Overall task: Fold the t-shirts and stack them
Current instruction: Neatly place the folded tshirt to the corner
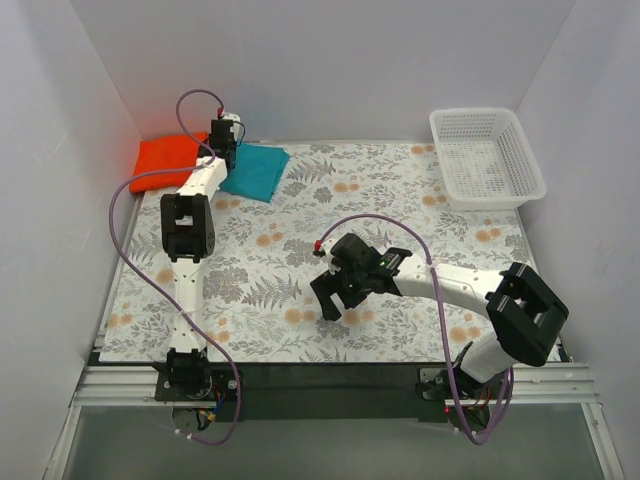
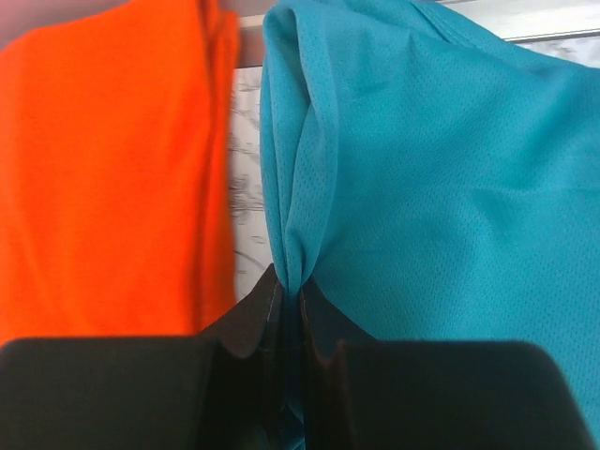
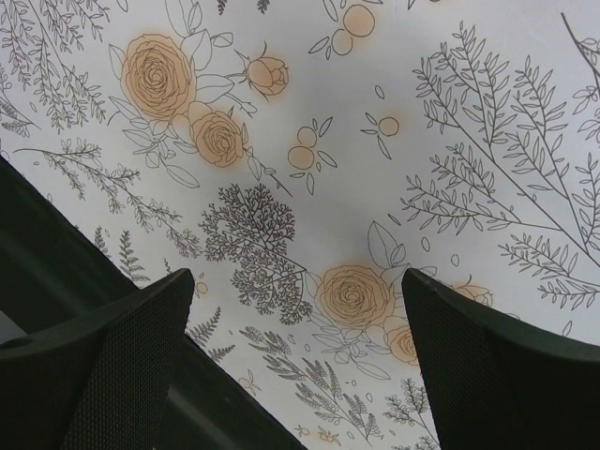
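A folded teal t-shirt lies at the back left of the flowered table cover, and a folded orange-red t-shirt lies just left of it. My left gripper is shut on the teal shirt's left edge. In the left wrist view the teal cloth bunches into the closed jaws of the left gripper, with the orange-red shirt apart to the left. My right gripper hovers open over the front middle of the table. Nothing sits between its fingers.
A white plastic mesh basket stands at the back right with nothing in it. White walls close in the left, back and right sides. The flowered cover spans the table between the arms, ending at a dark front rail.
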You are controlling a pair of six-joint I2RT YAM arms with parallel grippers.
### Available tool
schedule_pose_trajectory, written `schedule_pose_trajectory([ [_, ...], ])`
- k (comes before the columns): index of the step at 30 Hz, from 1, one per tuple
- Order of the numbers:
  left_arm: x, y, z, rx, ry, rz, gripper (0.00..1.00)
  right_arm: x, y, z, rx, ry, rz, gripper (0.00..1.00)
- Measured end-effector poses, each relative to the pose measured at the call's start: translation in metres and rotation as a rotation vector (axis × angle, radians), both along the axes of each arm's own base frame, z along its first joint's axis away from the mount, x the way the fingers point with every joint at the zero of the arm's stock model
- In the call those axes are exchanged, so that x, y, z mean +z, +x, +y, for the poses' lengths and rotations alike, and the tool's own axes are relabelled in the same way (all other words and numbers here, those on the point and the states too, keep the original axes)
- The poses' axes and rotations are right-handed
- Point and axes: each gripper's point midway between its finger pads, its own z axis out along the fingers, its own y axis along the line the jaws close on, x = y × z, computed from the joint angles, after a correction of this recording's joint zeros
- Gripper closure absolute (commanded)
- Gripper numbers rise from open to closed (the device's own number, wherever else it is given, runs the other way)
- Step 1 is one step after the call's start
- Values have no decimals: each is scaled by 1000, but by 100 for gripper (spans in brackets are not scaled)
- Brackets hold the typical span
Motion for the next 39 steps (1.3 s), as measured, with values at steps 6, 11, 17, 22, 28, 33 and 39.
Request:
schedule_pose_trajectory([
  [6,14,4,35,40,120,-9,100,1,-2,-2,-12,-21,20,2],
  [11,26,2,59,82,229,-8,100,0,1,3,-16,-33,34,2],
  [17,48,5,76,125,325,-45,100,-4,-2,3,-13,-44,59,2],
  [22,70,9,87,155,422,-88,100,-4,-3,2,-14,-48,64,2],
  [28,96,12,98,190,518,-138,100,-3,2,9,-11,-45,66,2],
  [33,105,10,106,222,550,-153,100,-2,2,11,-11,-45,65,2],
  [39,114,6,132,272,570,-168,100,0,2,10,-10,-47,70,2],
])
